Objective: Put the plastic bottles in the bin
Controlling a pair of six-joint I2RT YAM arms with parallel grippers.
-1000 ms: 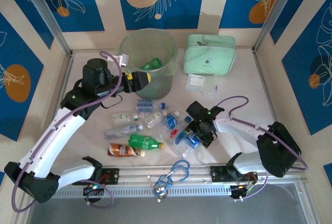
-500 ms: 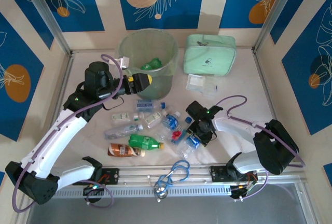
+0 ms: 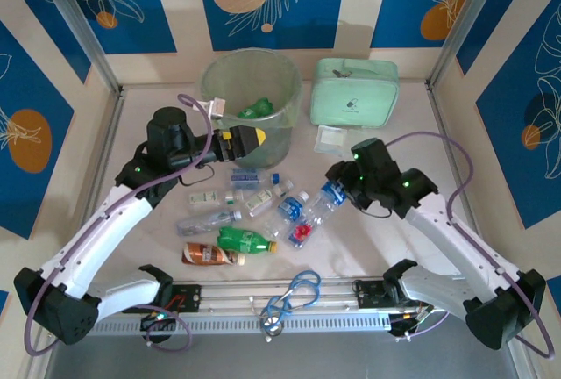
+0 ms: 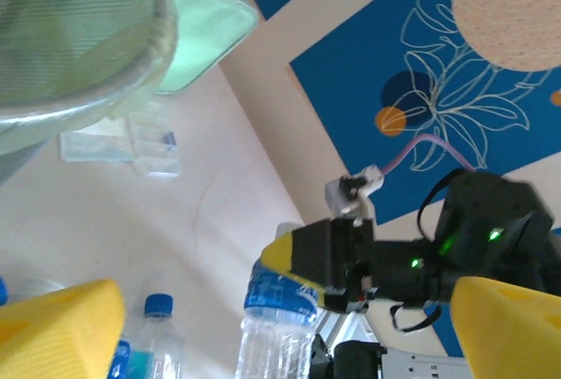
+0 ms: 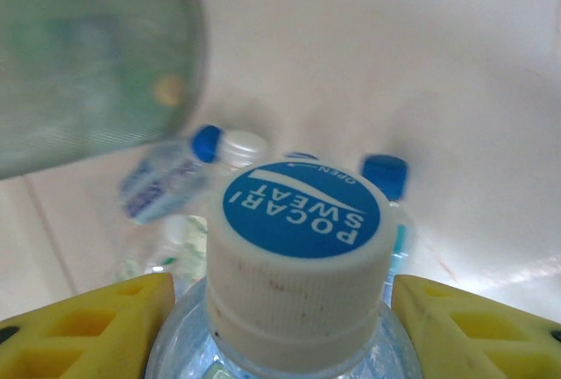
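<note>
Right gripper (image 3: 337,189) pinches clear plastic bottle with blue label (image 3: 321,207) at table centre. Its long axis runs diagonally, cap toward the wrist, base toward the near-left corner. Left gripper (image 3: 252,139), fingers spread, sits beside tall translucent pale-green bin (image 3: 282,120).

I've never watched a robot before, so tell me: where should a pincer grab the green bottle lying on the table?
Probably its body toward the cap end, from straight above. The green bottle lies flat on its side, so its round sides can be pinched from above, while the brown bottle crowds its base end.
</note>
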